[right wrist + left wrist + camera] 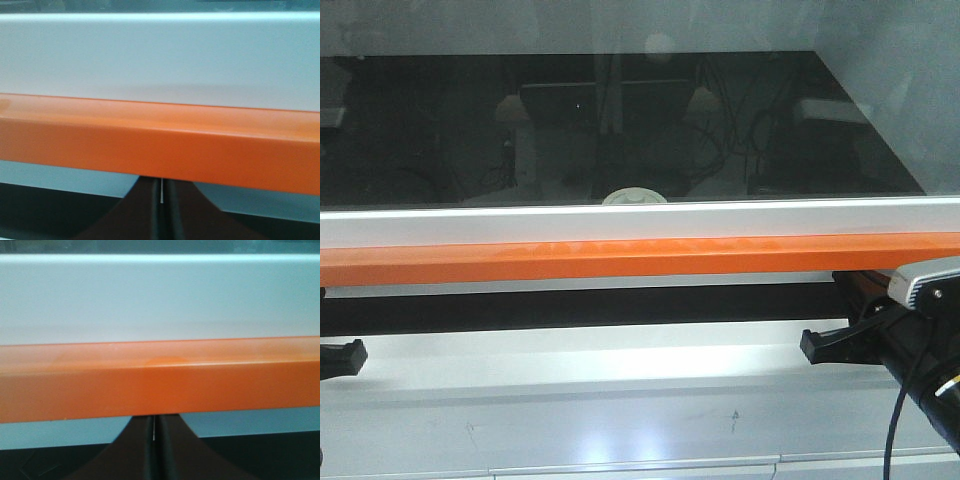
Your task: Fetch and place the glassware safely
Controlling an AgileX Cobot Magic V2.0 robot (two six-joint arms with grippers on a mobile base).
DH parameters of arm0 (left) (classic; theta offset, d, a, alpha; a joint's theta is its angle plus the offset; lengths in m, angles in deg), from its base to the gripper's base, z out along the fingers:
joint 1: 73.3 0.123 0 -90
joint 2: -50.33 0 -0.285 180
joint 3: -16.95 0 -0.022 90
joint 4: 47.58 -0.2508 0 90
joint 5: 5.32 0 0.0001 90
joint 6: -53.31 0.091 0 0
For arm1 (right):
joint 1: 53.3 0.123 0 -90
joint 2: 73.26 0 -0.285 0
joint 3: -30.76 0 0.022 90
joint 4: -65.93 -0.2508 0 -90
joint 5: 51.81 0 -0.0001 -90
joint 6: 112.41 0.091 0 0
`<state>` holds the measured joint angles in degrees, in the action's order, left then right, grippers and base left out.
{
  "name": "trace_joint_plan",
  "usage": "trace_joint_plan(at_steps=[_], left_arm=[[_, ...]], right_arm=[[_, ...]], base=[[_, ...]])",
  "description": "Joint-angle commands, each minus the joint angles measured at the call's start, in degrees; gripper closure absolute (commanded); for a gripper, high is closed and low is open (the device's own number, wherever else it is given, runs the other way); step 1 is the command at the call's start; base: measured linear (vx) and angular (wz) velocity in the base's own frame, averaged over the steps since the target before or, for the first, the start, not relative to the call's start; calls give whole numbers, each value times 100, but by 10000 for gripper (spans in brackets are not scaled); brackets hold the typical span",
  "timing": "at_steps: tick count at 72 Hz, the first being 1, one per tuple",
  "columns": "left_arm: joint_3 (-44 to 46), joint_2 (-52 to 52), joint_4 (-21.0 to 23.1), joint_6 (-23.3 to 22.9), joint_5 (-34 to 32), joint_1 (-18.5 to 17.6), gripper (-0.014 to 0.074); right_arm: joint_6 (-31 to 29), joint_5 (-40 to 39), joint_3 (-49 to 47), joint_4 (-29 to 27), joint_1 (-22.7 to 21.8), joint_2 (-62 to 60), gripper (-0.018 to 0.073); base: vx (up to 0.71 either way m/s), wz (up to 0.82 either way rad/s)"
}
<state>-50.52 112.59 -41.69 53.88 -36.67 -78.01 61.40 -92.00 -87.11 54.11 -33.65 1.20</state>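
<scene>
- The jar [633, 196] is sitting beyond the orange bar [620, 258], only its top showing over the rail [620, 222]; it is lying ahead between the arms, seemingly slightly nearer the right end effector [161, 190].
- The right end effector and the left end effector [155, 427] are both pressing their fingers together, gripping nothing.

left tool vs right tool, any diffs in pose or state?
The left tool sees the orange rail level; the right tool sees it sloping down rightward. In the front view, the left tool sits at the frame edge, the right tool further in. Both shut, empty, below the rail.
</scene>
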Motion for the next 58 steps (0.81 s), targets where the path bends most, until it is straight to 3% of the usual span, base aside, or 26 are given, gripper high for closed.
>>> trace_joint_plan(at_steps=[1,22,58], left_arm=[[612,-378,-40,-21,-1442,-18,603],[1171,-684,-137,28,-795,-18,603],[1421,-684,-284,-22,-750,-18,603]], right_arm=[[-77,-1060,-513,200,2,-324,560],[-232,-470,-947,204,2,-646,560],[-582,-49,-1201,192,2,-1105,560]], base=[[0,0],[0,0],[0,0]])
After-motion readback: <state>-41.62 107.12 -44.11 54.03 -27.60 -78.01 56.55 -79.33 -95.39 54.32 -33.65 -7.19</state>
